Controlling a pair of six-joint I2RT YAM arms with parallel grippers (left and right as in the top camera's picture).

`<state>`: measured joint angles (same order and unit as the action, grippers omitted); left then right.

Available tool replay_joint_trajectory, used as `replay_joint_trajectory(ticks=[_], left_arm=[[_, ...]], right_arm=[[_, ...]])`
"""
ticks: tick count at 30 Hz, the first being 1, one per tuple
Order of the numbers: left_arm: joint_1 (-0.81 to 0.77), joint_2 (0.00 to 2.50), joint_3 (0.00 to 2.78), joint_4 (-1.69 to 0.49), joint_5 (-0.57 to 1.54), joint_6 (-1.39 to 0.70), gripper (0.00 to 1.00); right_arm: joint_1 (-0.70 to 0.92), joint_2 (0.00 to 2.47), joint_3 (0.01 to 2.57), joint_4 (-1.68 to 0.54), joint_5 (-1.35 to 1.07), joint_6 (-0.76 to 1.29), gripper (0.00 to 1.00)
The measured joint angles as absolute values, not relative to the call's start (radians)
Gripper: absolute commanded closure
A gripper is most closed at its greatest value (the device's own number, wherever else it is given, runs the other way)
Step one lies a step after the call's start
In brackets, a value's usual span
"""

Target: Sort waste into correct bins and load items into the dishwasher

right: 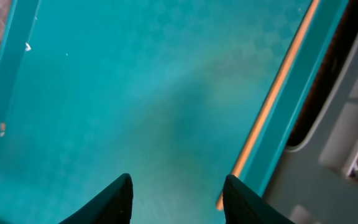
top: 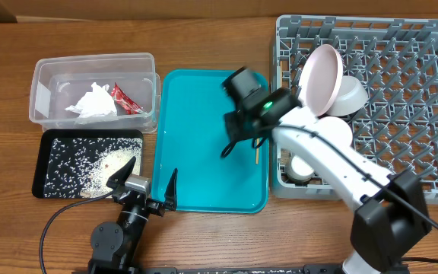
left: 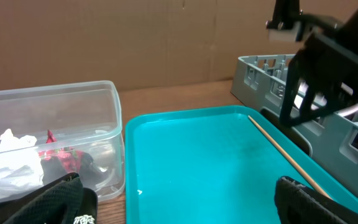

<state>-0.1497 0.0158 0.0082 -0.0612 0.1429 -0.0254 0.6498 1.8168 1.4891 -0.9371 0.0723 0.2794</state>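
— where is the chopstick (right: 272, 106)?
— it lies flat in the teal tray (right: 135, 81), its long axis running along the edge nearest the dish rack (top: 401, 91).
— which arm is nearer?
— the right gripper (right: 178, 183). it hangs over the tray, pointing down, fingers spread and empty. the stick sits just outside one fingertip, not between them. the left gripper (top: 149, 181) is also open and empty, at the tray's near corner.
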Motion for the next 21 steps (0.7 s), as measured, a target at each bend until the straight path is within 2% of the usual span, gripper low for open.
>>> replay_joint_trajectory(ticks=[6, 12, 15, 19, 21], left_arm=[[-0.150, 0.016, 0.008, -0.061, 0.143, -0.025, 0.00], [-0.150, 0.016, 0.008, -0.061, 0.143, -0.025, 0.00], [-0.150, 0.016, 0.008, -0.061, 0.143, -0.025, 0.00], [-0.150, 0.016, 0.008, -0.061, 0.143, -0.025, 0.00], [-0.150, 0.016, 0.008, -0.061, 0.143, -0.025, 0.00]], right_arm=[[0.670, 1.873, 1.393, -0.827, 0.237, 0.352, 0.52], [0.640, 1.970, 1.381, -0.808, 0.267, 0.366, 0.53], [0.635, 2.008, 1.381, -0.809, 0.270, 0.368, 0.58], [0.635, 2.039, 1.381, -0.813, 0.265, 0.369, 0.73], [0.635, 2.040, 1.381, -0.819, 0.235, 0.374, 0.77]])
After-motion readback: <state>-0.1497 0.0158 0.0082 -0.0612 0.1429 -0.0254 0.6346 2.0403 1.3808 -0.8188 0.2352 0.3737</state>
